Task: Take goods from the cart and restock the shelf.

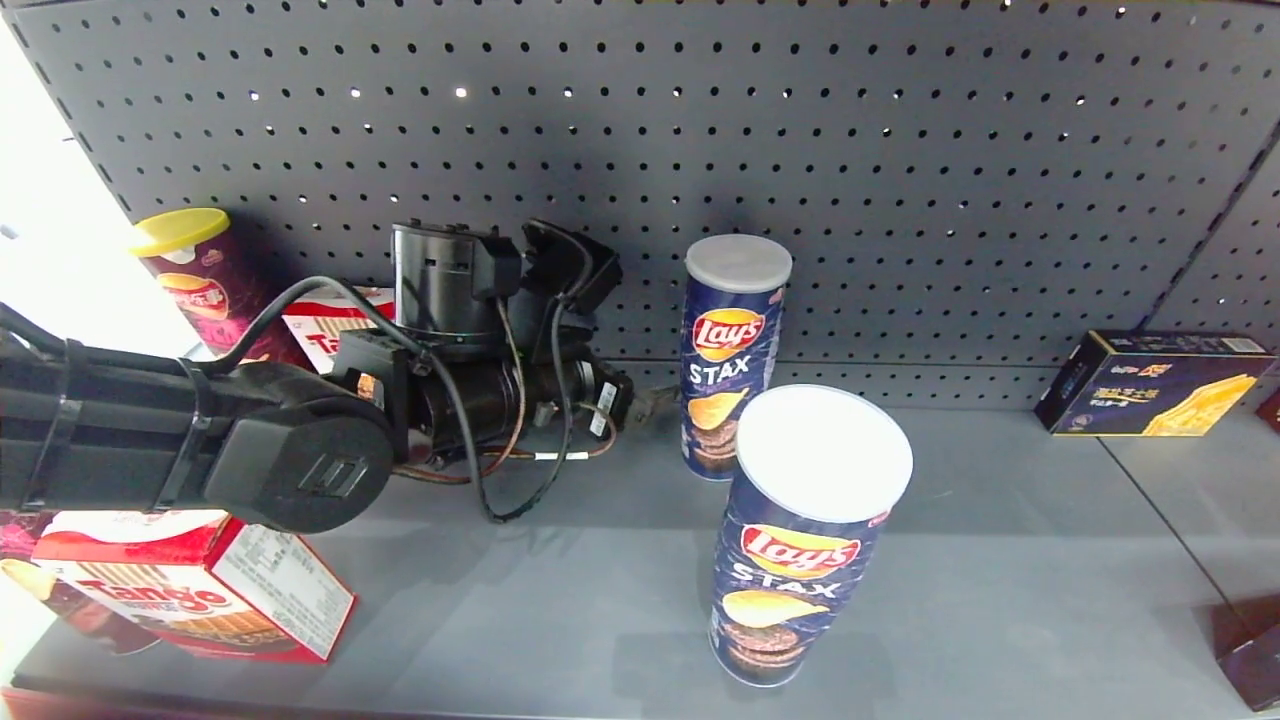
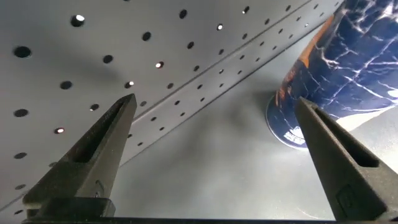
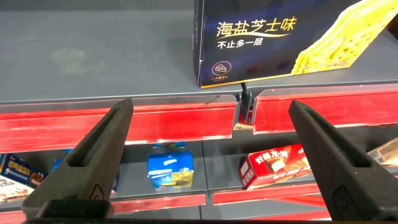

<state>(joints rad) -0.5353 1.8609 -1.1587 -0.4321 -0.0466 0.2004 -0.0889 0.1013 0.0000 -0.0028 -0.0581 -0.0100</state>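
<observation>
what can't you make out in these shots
Head view: rear red box, mostly behind the left arm.
Head view: dark object at lower right, cut off by the edge; unidentifiable.
Left wrist view: blue can, top cut off by the edge.
Right wrist view: a blue box, partly behind a finger of the right tool.

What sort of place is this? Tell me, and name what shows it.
Likely a shop aisle, or a mock-up of one: a grey shelf with a pegboard back, chip cans and a wafer box on it, and red price rails on shelf edges.
</observation>
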